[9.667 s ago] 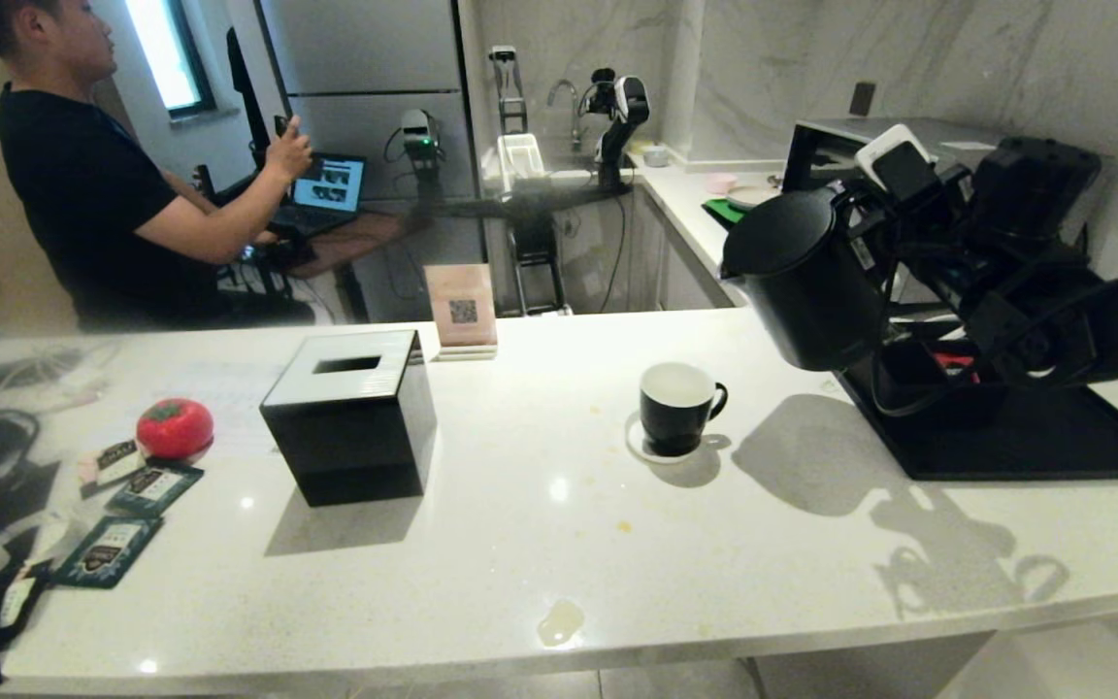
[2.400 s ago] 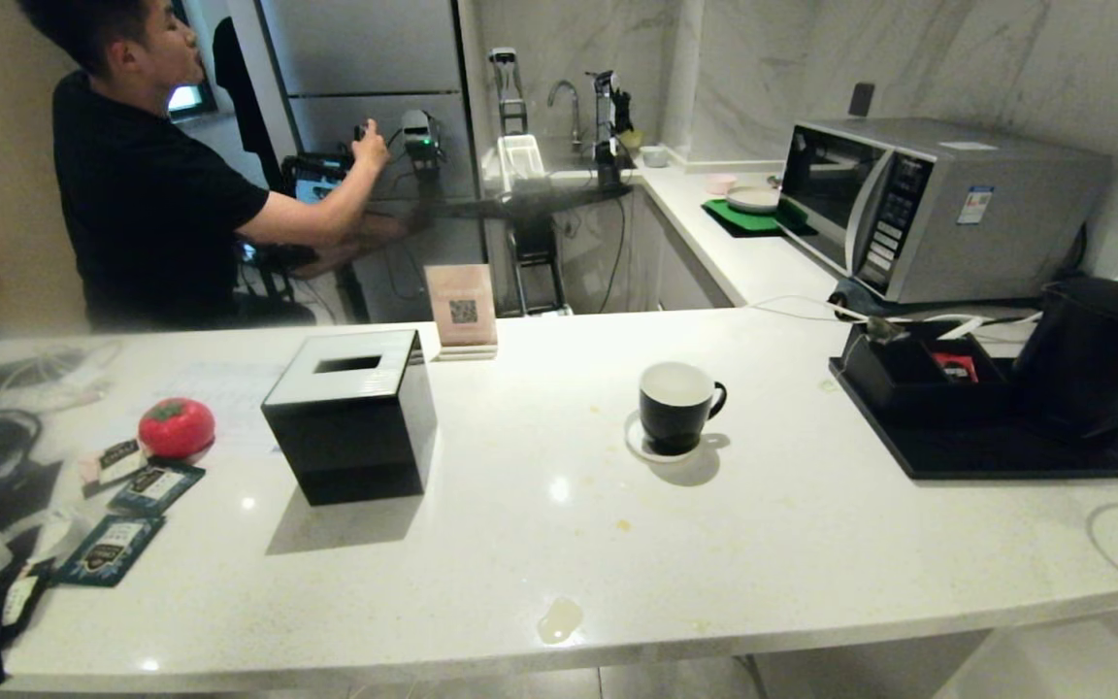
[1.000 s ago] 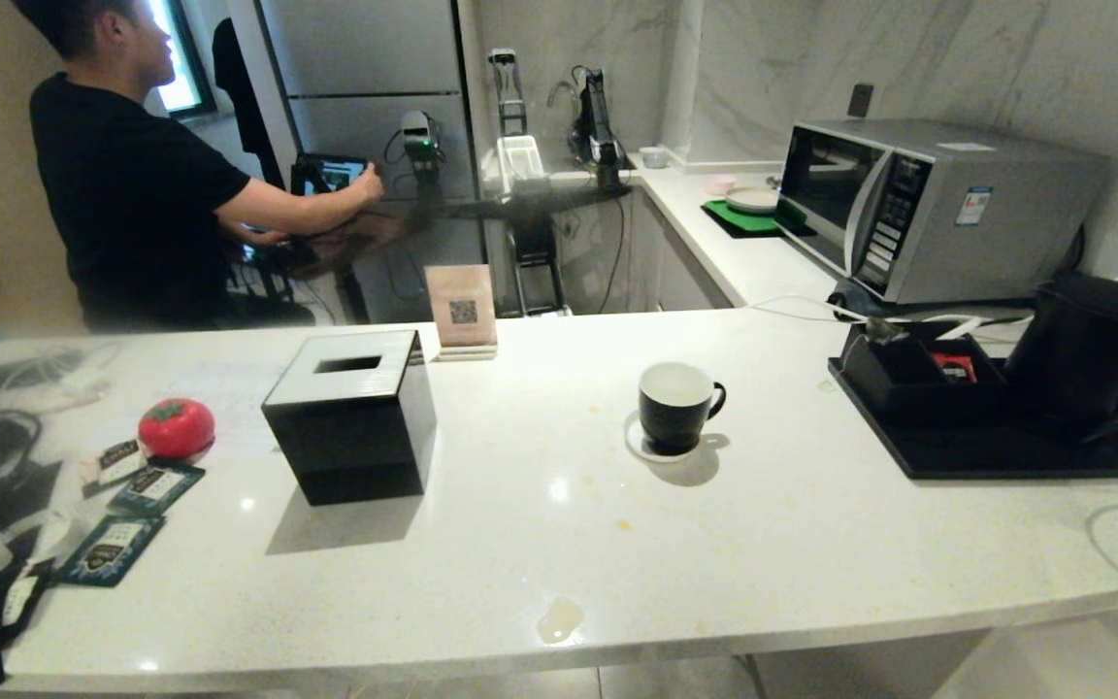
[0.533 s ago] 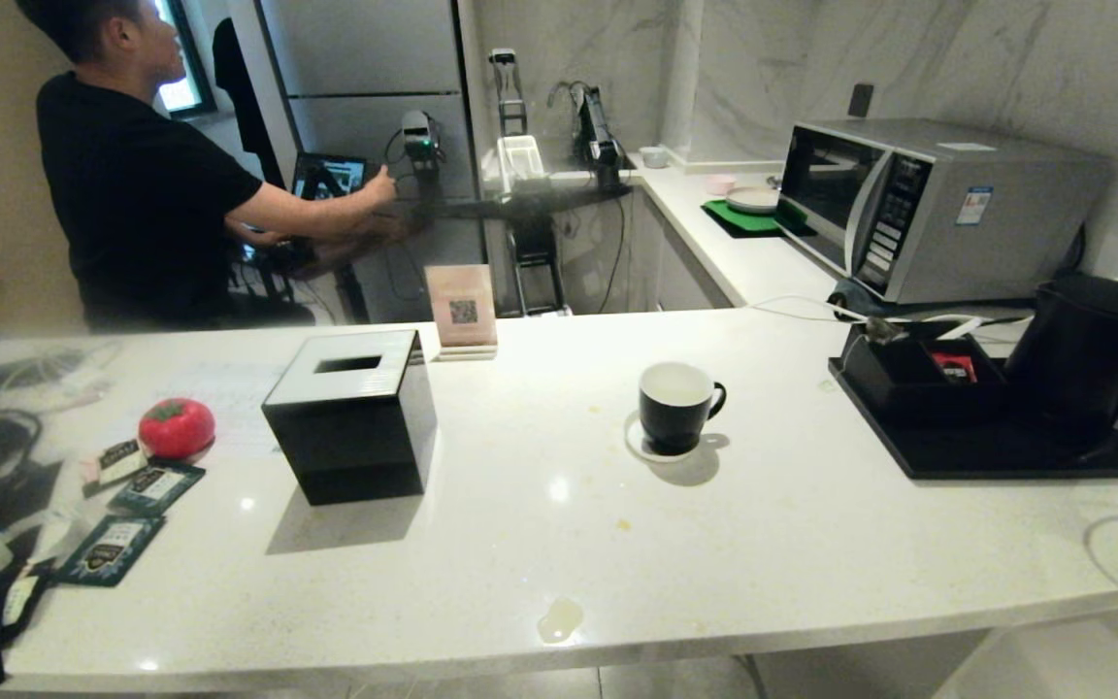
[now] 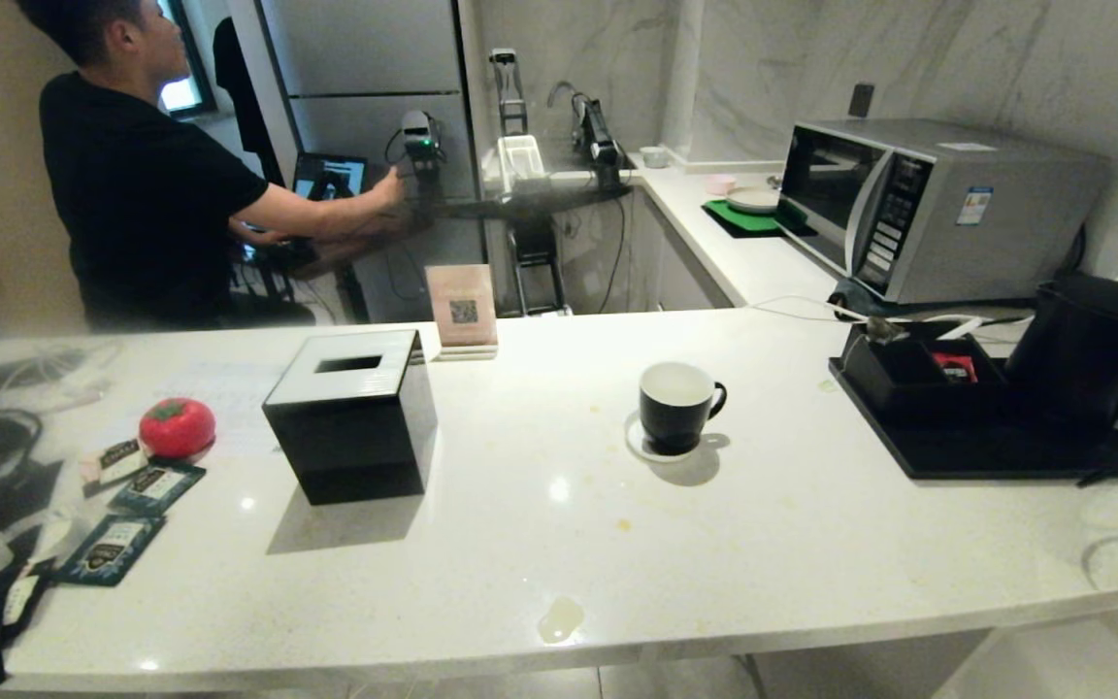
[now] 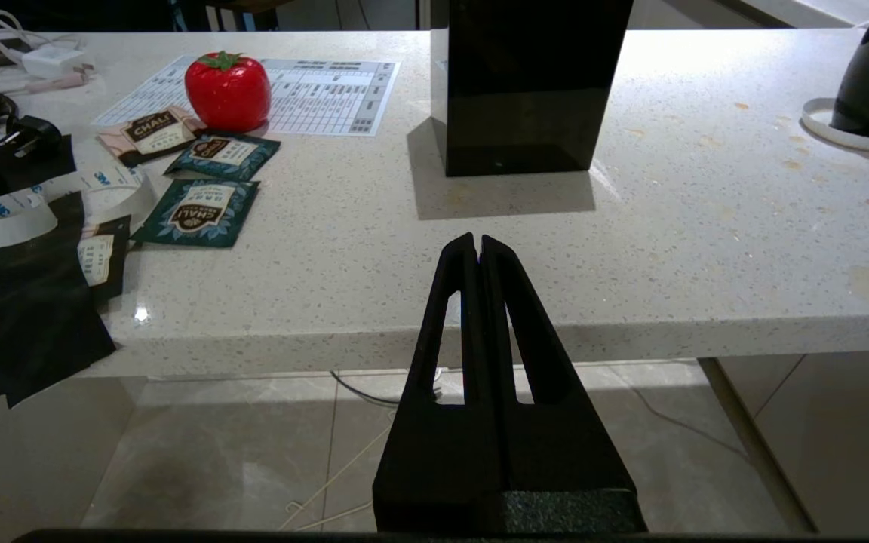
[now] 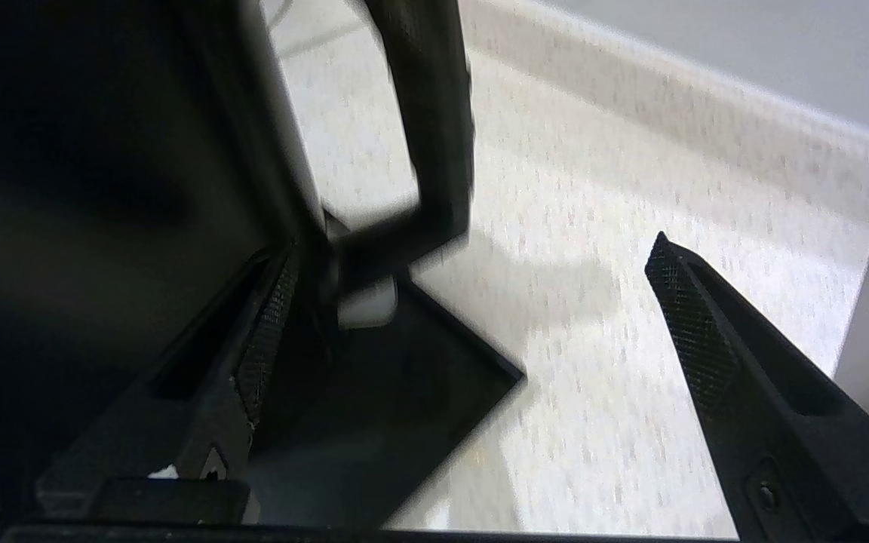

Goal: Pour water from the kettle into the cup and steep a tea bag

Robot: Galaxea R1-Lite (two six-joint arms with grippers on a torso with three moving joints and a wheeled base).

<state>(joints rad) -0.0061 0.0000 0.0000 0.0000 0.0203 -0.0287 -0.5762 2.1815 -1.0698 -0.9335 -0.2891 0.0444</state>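
1 upright kettle (image 5: 1088,349), handle toward wide-spread right gripper (image 7: 472,302); left gripper (image 6: 477,253) pressed together.

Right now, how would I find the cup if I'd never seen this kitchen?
Start at the black tissue box on the white counter and look toward the kettle. The cup is between them, small, black, white inside, alone on a white coaster.

Right gripper (image 7: 472,279) is drawing back with jaws spread wide and empty, one finger (image 7: 268,339) lying beside the kettle (image 7: 102,151) handle base, over the black tray (image 7: 389,377).
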